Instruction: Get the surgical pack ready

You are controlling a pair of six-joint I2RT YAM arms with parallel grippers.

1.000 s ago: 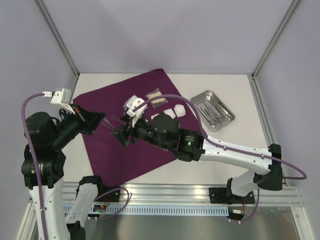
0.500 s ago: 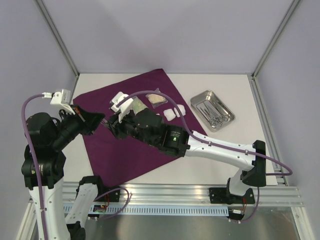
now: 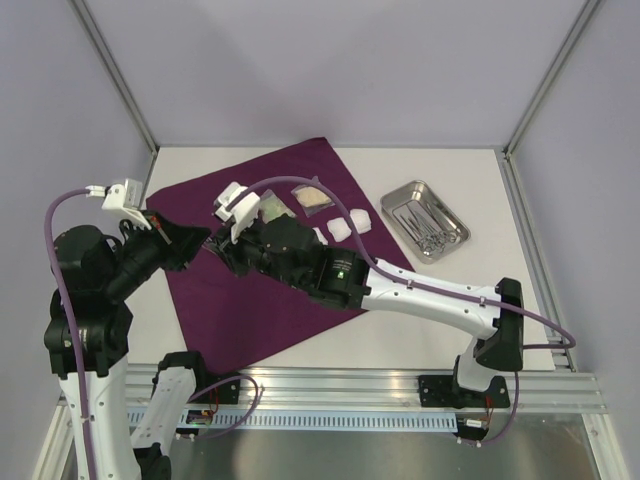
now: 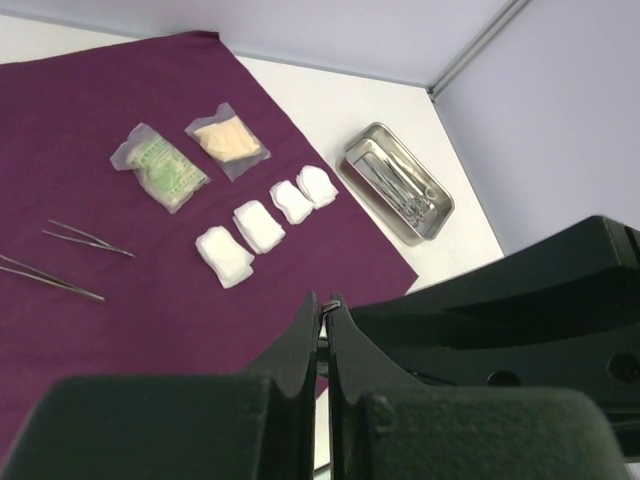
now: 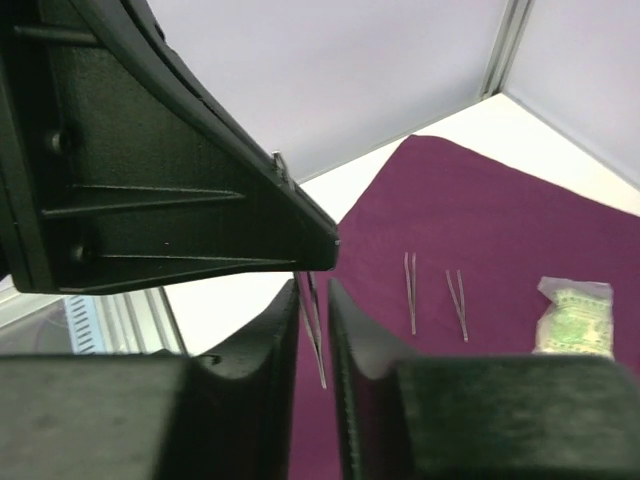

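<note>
The deep-purple cloth lies spread on the table. My left gripper hovers over its left part, shut on a pair of steel tweezers that hang from its tip. My right gripper has reached across to it. The right jaws stand narrow on either side of the hanging tweezers, with slim gaps still showing. Two more tweezers lie on the cloth, along with two clear packets and several white gauze pads. The steel tray holds scissor-like instruments.
The tray sits on the bare white table to the right of the cloth. Grey walls and metal frame posts close in the back and sides. My right arm stretches diagonally over the cloth's near right part.
My right arm has moved slightly further left to the left gripper, and its jaws have narrowed around the hanging tweezers. The left arm has stayed put.
</note>
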